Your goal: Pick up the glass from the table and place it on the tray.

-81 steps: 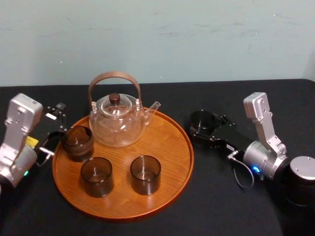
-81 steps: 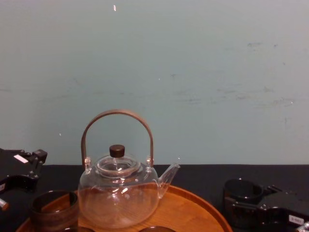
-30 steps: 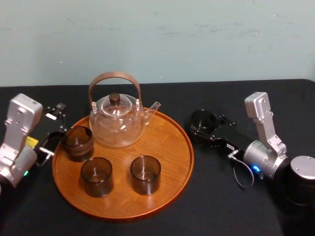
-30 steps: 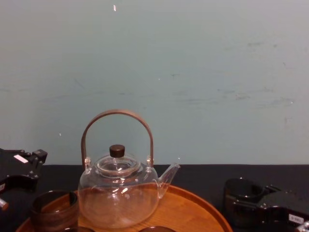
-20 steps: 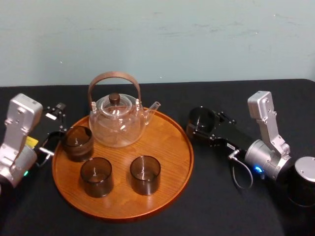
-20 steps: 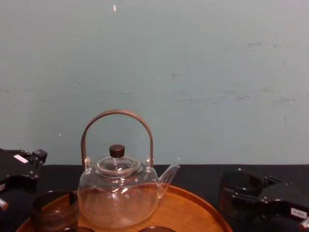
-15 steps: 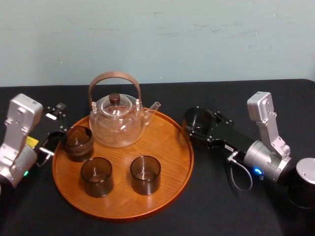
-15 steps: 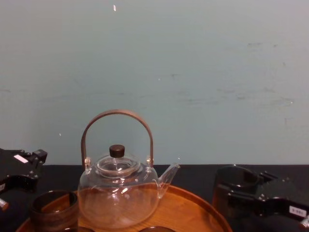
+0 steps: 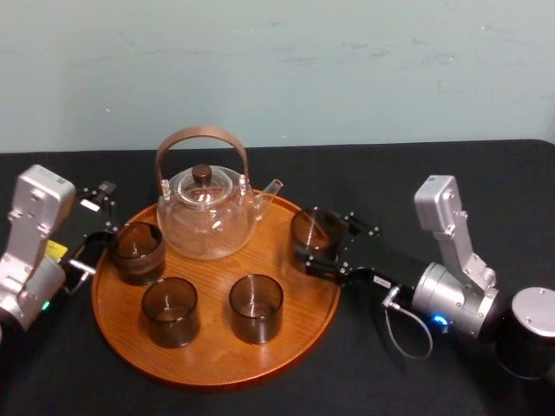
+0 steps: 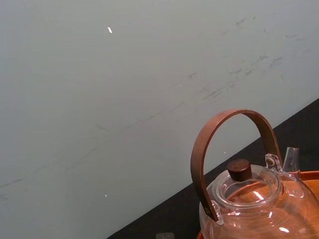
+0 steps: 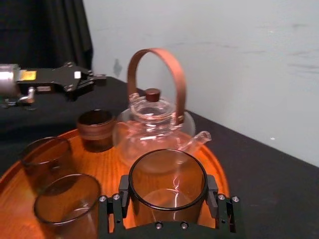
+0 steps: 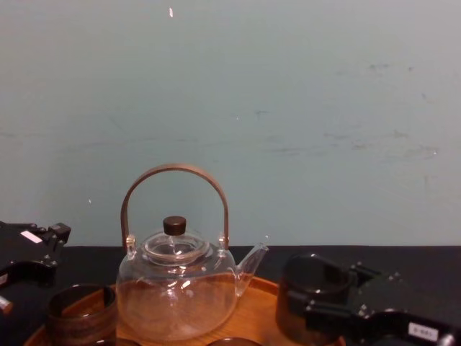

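desk: flat matte black desk (image 9: 416, 173), carries everything.
tray: large round orange-brown wooden tray (image 9: 212, 351), low rim, sits centre-left on the desk.
teapot: clear glass teapot with arched brown handle (image 9: 208, 212), at the back of the tray, spout pointing towards the robot's right.
right hand: black right hand (image 9: 319, 238) reaches in from the right over the tray's right rim, fingers clamped on either side of the glass.
left hand: left hand (image 9: 98, 212) parked just off the tray's left edge, fingers closed, holding nothing.
glass: smoky dark round glass (image 9: 316, 231), upright in the right hand, over the right part of the tray, just beside the teapot spout. Can't tell if its base touches the wood.
other glasses: three similar dark glasses on the tray, one at the left (image 9: 136, 251), two at the front (image 9: 170, 310) (image 9: 257, 307).
change: a moment ago the held glass was right of the tray, over bare desk; now it has crossed the rim, other items unmoved.
meaning: transport is basically done, I reckon. Remaining: lower, release, back out clear of the spout.
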{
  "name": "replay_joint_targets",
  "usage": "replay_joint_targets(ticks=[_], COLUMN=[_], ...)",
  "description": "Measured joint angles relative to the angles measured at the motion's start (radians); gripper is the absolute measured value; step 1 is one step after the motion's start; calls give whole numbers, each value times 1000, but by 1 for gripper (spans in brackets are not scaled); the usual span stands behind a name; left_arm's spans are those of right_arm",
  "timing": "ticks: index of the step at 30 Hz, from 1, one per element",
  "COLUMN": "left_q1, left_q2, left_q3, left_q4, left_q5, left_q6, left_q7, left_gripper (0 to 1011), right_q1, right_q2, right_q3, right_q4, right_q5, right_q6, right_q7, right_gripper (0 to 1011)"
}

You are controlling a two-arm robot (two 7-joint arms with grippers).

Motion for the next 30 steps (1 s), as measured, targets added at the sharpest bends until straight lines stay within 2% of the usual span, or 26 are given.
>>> replay_joint_targets(ticks=[14,30], left_q1=[0,0], left_q2=[0,0], left_q3=[0,0], left_q4=[0,0], left_q5=[0,0], left_q6=[0,0], left_q7=[0,0], left_gripper=[0,0], right_q1=[32,71], right_q2=[-9,-32], right_q3=[-63,-88], right_q4=[46,117], right_q5=[3,-12], right_q6=[1,-23], right_q7=[14,13], right_gripper=[903,902])
